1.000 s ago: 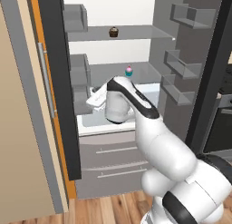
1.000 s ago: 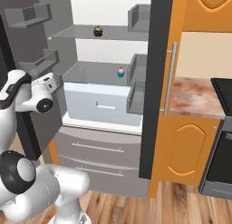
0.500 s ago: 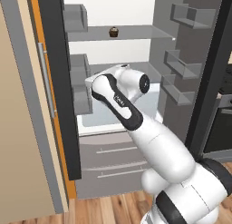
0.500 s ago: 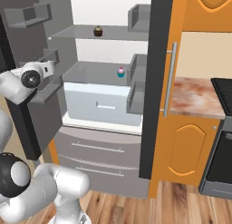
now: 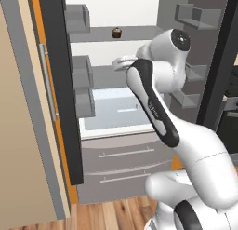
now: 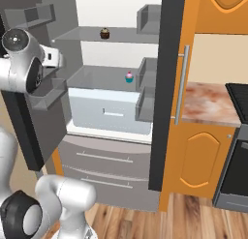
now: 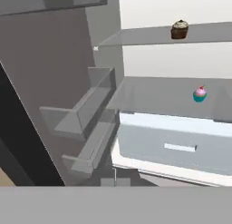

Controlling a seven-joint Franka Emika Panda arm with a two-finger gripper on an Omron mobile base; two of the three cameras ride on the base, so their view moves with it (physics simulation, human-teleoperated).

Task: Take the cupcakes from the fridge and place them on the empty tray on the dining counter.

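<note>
Your hand (image 5: pixel 117 63) has swung up since a second ago, closed and empty. Fridge (image 6: pixel 111 151) stands open: dark cupcake (image 7: pixel 180 29) up and right of the hand, pink cupcake (image 7: pixel 200 94) lower right. Neither grasped yet.

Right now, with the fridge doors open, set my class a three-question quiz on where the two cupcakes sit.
1. True or false: the dark brown cupcake with the pale cream top stands on a higher shelf of the tall grey steel fridge than the pink-frosted cupcake in the teal wrapper.
2. The pink-frosted cupcake rests just above: A) the pale drawer B) the wooden floor C) the stone counter top.
3. Fill in: both fridge doors stand ____.

Key: 1 true; 2 A; 3 open.
</note>
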